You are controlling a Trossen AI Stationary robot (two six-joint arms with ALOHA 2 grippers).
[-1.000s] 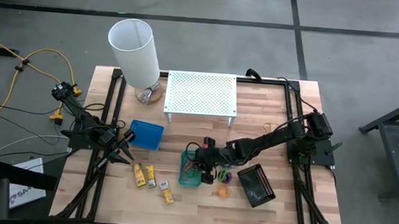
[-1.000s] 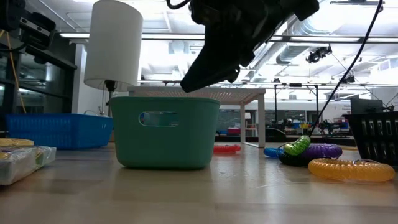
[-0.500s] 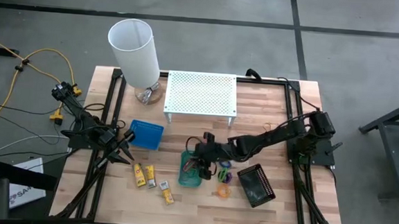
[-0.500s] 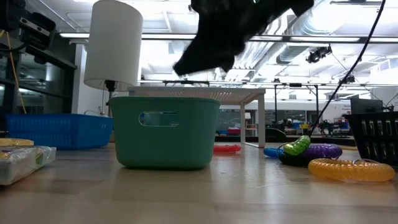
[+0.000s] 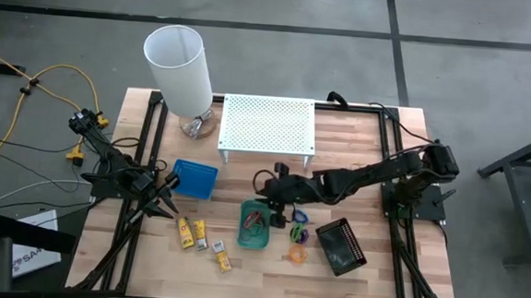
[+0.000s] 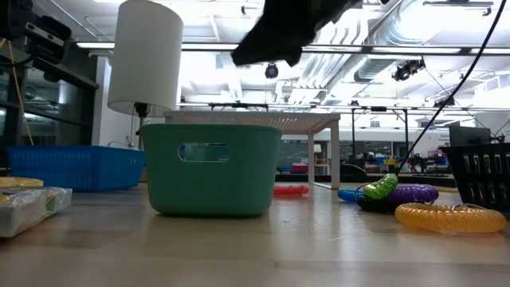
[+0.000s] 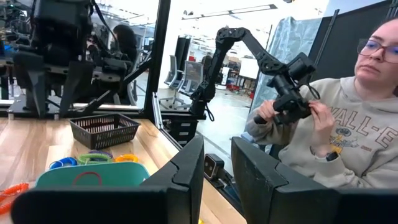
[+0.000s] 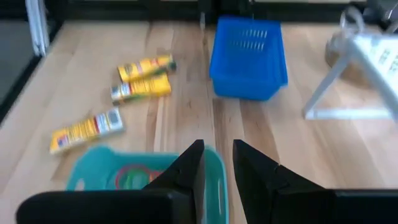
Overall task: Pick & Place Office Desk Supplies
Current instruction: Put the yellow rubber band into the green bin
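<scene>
Overhead, right hand (image 5: 274, 203) hovers above green tray (image 5: 255, 224).

Green tray (image 5: 254, 225), blue tray (image 5: 193, 179), black tray (image 5: 340, 246), yellow-and-white blocks (image 5: 192, 234), orange ring (image 5: 296, 254), white perforated shelf (image 5: 268, 124)

We're in a robotics lab here, an open industrial hall. Bare grey concrete floor (image 5: 475, 51) with dark seams surrounds a wooden surface (image 5: 357, 164) framed in black rails. Looking level across it, exposed ducts (image 6: 382, 40) and strip lights run along the high ceiling. Yellow cables (image 5: 57, 76) trail over the floor beside the rig. Past the table's edge, another dark robot arm (image 7: 249, 50) stands in the background, and a seated person (image 7: 348, 130) in a sweatshirt works a handheld control rig (image 7: 289, 93).
</scene>
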